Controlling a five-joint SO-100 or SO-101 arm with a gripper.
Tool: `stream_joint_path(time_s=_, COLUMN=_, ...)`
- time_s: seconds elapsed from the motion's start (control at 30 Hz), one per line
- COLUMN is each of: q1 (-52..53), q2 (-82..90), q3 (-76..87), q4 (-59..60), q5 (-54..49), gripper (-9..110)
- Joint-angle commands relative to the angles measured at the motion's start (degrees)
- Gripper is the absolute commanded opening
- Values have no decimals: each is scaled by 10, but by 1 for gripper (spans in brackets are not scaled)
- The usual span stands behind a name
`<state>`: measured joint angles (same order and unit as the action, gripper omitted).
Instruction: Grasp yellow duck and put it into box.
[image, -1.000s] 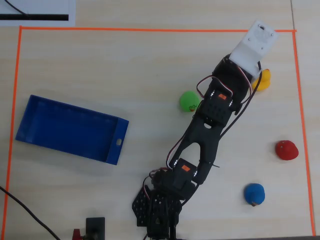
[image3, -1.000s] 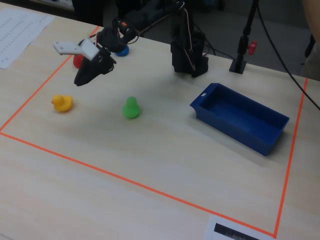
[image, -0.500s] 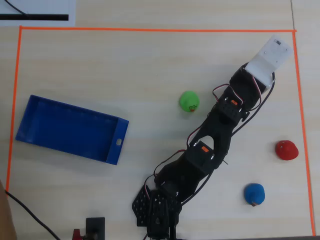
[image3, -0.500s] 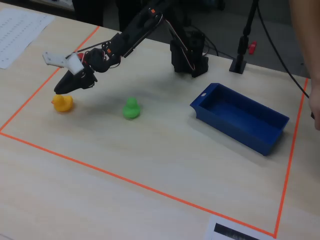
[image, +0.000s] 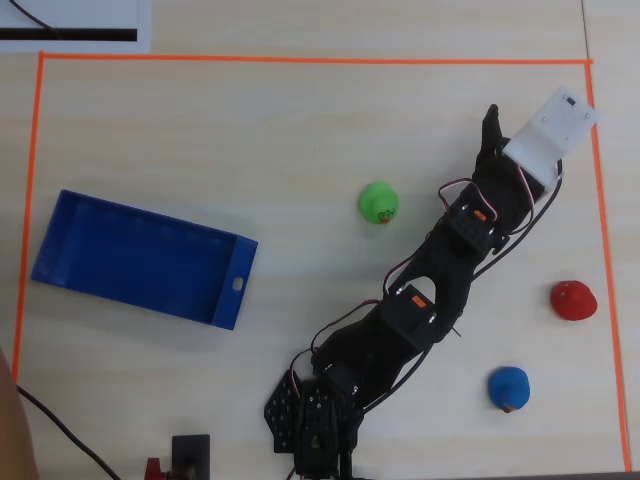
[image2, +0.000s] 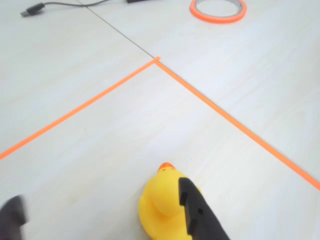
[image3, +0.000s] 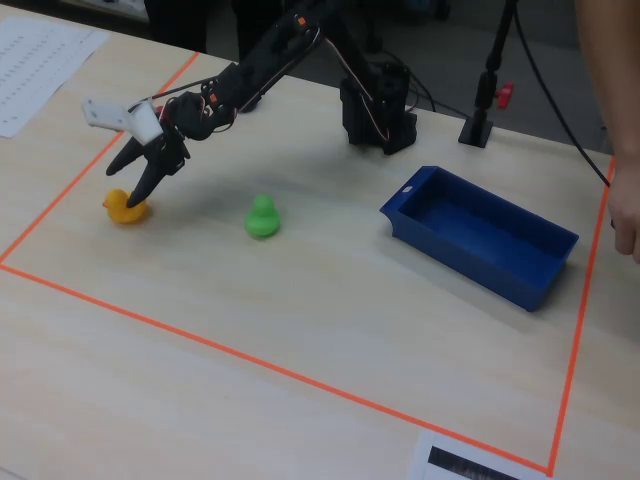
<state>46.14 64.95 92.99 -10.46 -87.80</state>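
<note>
Jaws (image3: 129, 183) stand spread wide over the yellow duck (image3: 124, 206), holding nothing; in the wrist view 1 dark finger (image2: 200, 217) sits just in front of the duck (image2: 162, 207) and the other shows blurred at the lower left edge. Duck sits upright on the tabletop (image3: 330, 320) near the corner of the orange tape line (image3: 90, 160), hidden under the arm in the overhead view. Box (image3: 485, 237) lies well apart on the far side of the taped area, with the green duck (image3: 262, 216) between them and the red duck (image: 573, 300) and blue duck (image: 508, 387) off to the arm's other side.
</note>
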Motion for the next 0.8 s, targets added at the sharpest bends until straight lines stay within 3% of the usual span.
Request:
stream_joint_path(time_s=0.0, q1=2, q2=-11, q3=-45, q4=3, q5=-1, gripper=44)
stream_joint_path(time_s=0.77, q1=18, q2=-221, q3=-321, q4=89, q5=22, gripper=38)
